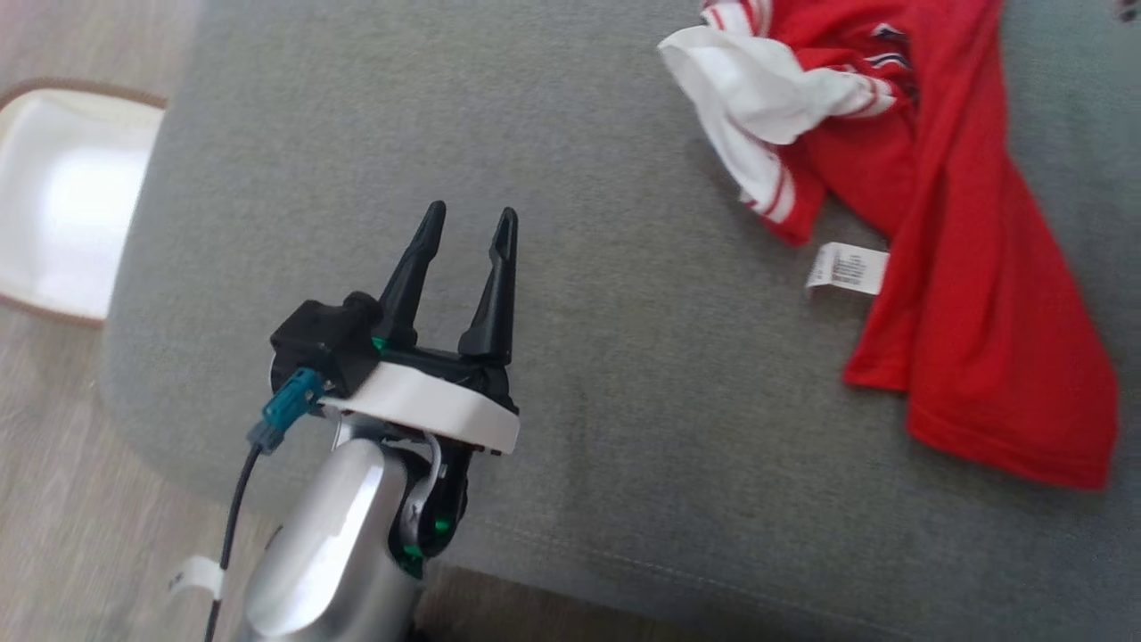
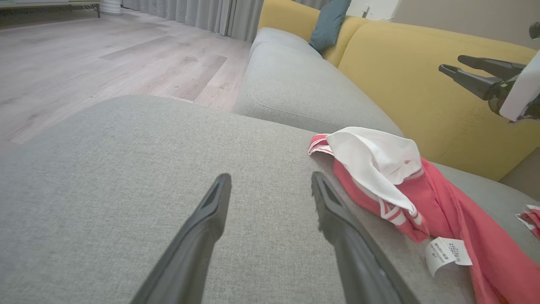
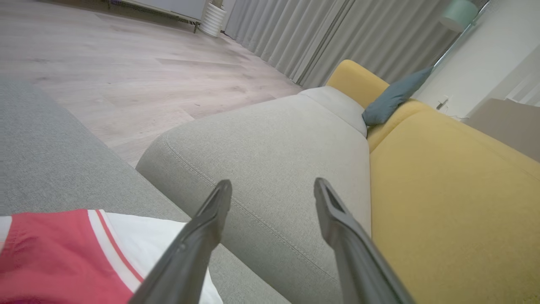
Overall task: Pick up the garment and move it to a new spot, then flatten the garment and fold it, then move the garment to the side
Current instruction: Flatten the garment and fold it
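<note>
On grey seat cushion (image 1: pixel 579 267), robot-right: jersey T-shirt (image 1: pixel 972 267) bunched, white sleeve (image 1: pixel 758 85) flopped over red body, care label (image 1: pixel 847 267) out | left gripper (image 1: pixel 471 214) jaws spread over bare cushion, right gripper (image 3: pixel 272 185) jaws spread above shirt, both empty | risk: I pinch stacked layers, flattening jams.

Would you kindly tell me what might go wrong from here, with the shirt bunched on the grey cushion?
1. The garment lies crumpled, its white sleeve folded over red layers; the open right gripper closing there may pinch several layers, hampering flattening.
2. The care label sticks out loose; a pinch there might catch only the label.
</note>
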You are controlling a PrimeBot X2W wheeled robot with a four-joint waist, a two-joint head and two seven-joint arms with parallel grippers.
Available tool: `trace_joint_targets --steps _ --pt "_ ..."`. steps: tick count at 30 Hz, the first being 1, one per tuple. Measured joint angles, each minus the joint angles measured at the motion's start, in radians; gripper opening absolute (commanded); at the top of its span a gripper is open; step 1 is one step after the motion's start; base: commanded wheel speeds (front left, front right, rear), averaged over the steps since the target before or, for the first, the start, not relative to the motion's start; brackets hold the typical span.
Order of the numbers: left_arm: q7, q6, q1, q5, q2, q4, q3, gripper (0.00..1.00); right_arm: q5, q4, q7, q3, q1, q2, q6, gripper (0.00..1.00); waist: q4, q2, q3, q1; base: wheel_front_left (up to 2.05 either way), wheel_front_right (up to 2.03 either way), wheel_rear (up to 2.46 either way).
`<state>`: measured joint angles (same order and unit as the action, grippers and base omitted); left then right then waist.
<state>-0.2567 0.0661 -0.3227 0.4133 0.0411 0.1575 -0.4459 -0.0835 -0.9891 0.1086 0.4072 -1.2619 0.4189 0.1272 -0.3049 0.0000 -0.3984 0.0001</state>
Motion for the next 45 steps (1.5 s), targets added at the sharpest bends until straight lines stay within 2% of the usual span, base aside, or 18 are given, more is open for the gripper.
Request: trace_joint_targets --steps 8,13,18,23,32,38,45 --pt "0.000 -0.005 0.000 -0.026 0.000 0.006 0.027 1.00 -0.004 -0.040 0.108 -0.032 0.005 -0.062 0.000 1.00 0.072 0.0000 0.039 -0.0001 0.00 0.00 0.00" --pt "0.000 -0.005 0.003 -0.035 0.000 0.007 0.049 1.00 0.037 0.027 0.140 -0.034 0.062 -0.106 0.000 1.00 0.114 0.0000 0.083 -0.0001 0.00 0.00 0.00" --pt "0.000 -0.005 0.015 -0.042 0.000 0.007 0.071 1.00 0.086 0.143 0.142 -0.058 0.190 -0.133 0.000 1.00 0.145 0.0000 0.124 -0.0001 0.00 0.00 0.00" --pt "0.000 -0.005 0.052 -0.050 0.000 0.004 0.077 1.00 0.117 0.361 0.144 -0.101 0.404 -0.172 0.000 1.00 0.175 0.0000 0.177 -0.0001 0.00 0.00 0.00" --pt "0.000 -0.005 0.114 -0.062 0.001 0.003 0.101 1.00 0.080 0.629 0.137 -0.185 0.874 -0.311 0.000 1.00 0.199 0.0001 0.254 -0.0002 0.00 0.00 0.00" --pt "0.000 -0.005 0.136 -0.067 0.001 0.003 0.100 1.00 0.038 0.693 0.094 -0.185 1.051 -0.346 0.000 1.00 0.200 0.0001 0.252 -0.0002 0.00 0.00 0.00" --pt "0.000 -0.006 0.131 -0.067 0.001 0.002 0.084 1.00 -0.012 0.654 0.053 -0.162 1.065 -0.352 0.000 1.00 0.186 0.0000 0.215 -0.0001 0.00 0.00 0.00"
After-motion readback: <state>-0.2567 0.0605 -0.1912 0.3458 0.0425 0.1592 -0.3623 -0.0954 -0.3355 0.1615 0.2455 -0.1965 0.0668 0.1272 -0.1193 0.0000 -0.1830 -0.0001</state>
